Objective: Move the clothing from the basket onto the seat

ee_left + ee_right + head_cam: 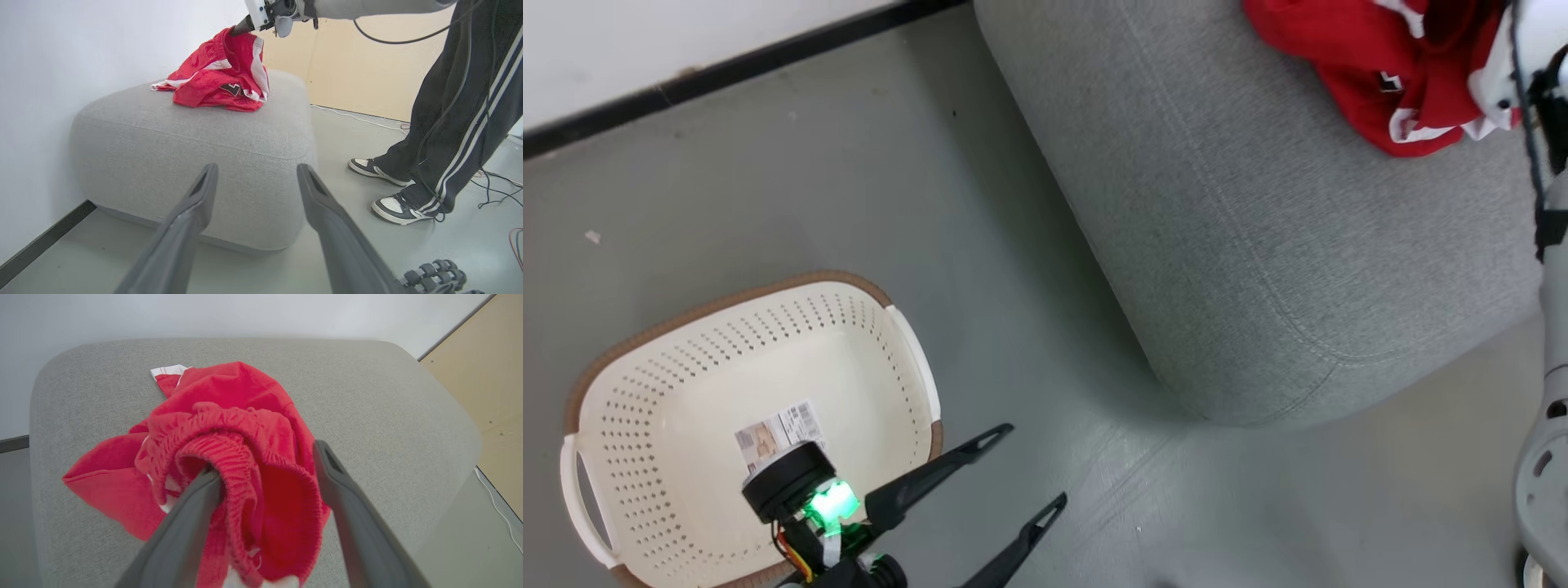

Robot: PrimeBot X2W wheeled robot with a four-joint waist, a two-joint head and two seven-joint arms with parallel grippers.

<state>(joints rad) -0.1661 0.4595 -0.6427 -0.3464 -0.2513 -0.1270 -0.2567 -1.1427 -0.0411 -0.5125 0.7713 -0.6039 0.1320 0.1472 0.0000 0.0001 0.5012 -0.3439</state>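
The cream basket [686,384] stands on the floor at lower left, holding nothing but its barcode sticker [778,431]. Over its right rim hovers my left gripper [1032,462], open [257,168] and pointing toward the grey seat [1258,204]. The red clothing [1356,73] lies bunched on the seat's far corner [216,81], a black white-edged mark [231,89] showing. My right gripper [267,459] is open above the heap. A red elastic waistband [229,457] is hooked over its left finger, pulling the cloth up to the tip [241,29].
A white wall with black skirting [727,73] runs behind the basket and the seat [184,139]. A person's legs [449,122] and shoes [392,208] stand to the right of the seat. Cables [494,179] trail on the floor there. My right arm [1547,245] runs down the right edge.
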